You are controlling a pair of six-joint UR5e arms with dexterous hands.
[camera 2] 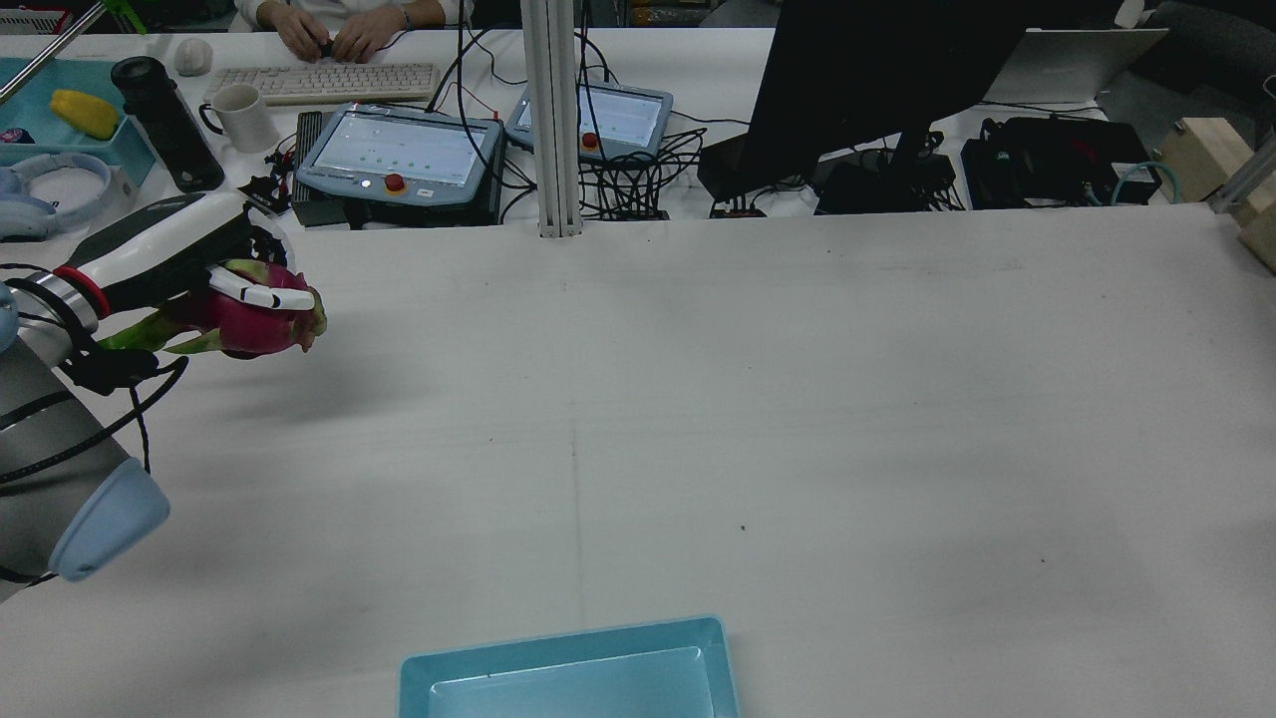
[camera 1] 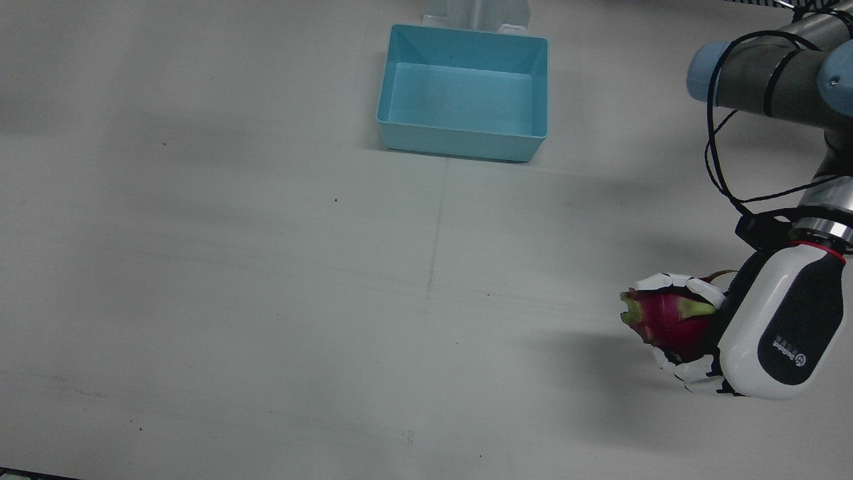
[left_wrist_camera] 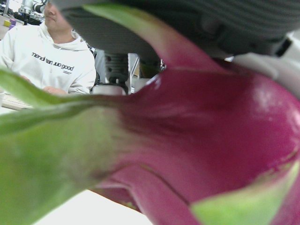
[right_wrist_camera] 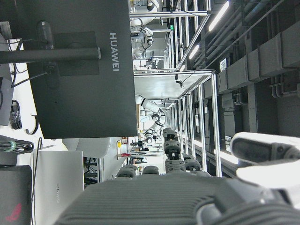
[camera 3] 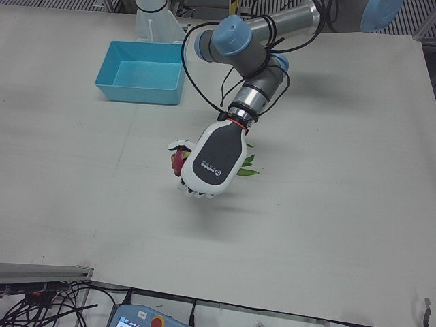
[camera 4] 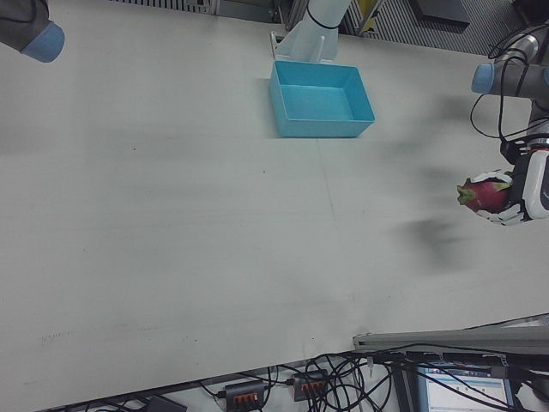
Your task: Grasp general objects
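Left robot hand [camera 1: 766, 333] is clamped around the dragon fruit [camera 1: 666, 319], up off the table [camera 1: 266, 300] near its edge; right robot hand's grip can't tell.

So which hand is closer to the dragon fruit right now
Left. The left hand has its fingers wrapped around the dragon fruit, holding it above the table. The right hand appears only in its own camera, raised and well away from the fruit.
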